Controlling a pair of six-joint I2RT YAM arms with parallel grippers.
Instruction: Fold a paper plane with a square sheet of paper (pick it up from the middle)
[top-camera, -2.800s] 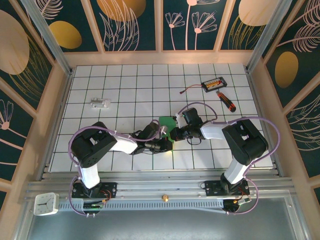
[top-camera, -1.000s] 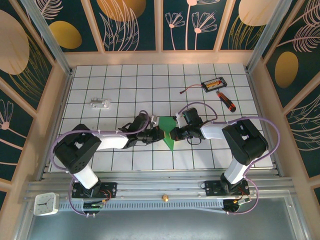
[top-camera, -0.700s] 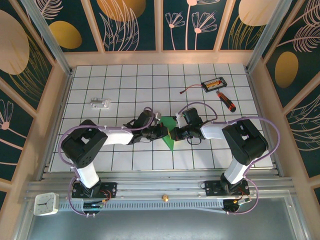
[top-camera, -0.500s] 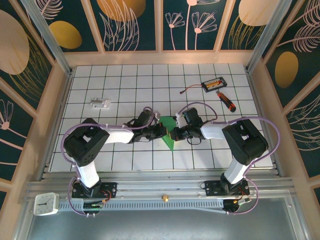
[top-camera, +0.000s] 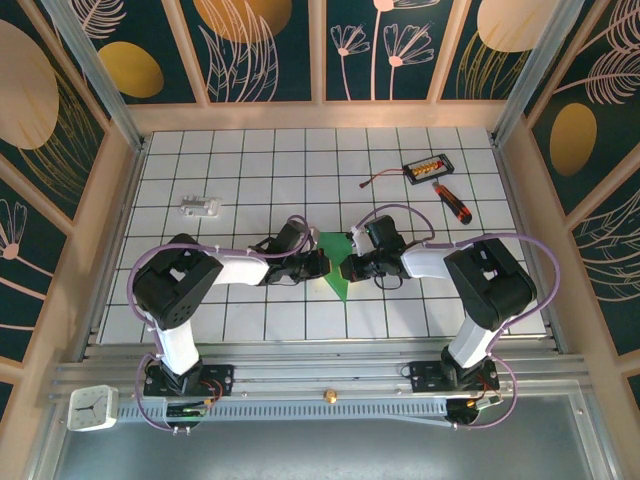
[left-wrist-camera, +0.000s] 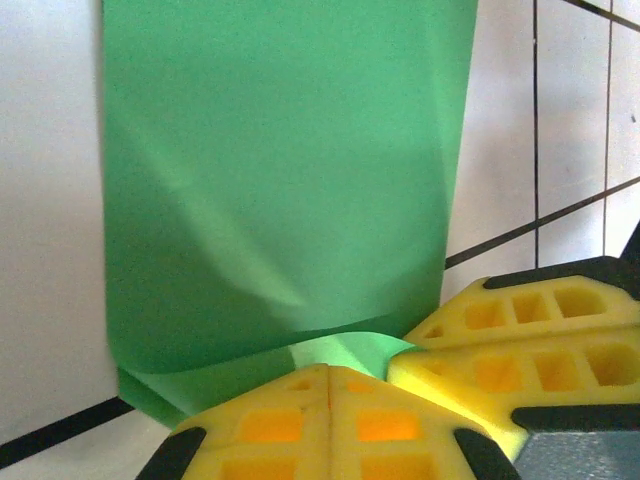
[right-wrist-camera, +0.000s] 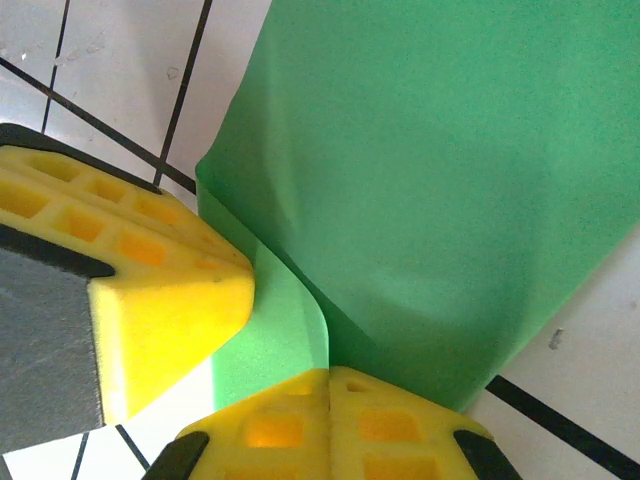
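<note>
1. White-tiled table (top-camera: 400, 310) carries everything; both arms reach in from its near edge and meet around its middle.
2. Green and already creased down to a smaller pointed shape, the square sheet of paper (top-camera: 339, 282) lies flat around the middle of the table. Its long axis runs from the far edge toward the near edge, with the point aimed at the near edge.
3. My left gripper (top-camera: 318, 263) sits on the sheet's left side, jaws pressed together. Through its wrist camera I see its yellow fingers (left-wrist-camera: 270, 425) meeting right at a curled-up paper edge. I cannot tell whether a layer is actually pinched between them.
4. My right gripper (top-camera: 350, 266) mirrors it on the sheet's right side, jaws likewise together, with its fingers (right-wrist-camera: 390, 425) at a lifted flap.
5. Both pincers touch the paper, so neither arm is nearer. I judge that the next crease turns on that far-to-near axis lying between the two tips.
6. Off toward the far right corner lie a black box (top-camera: 427, 167) with orange parts and a screwdriver (top-camera: 452, 203), well apart from the work.
</note>
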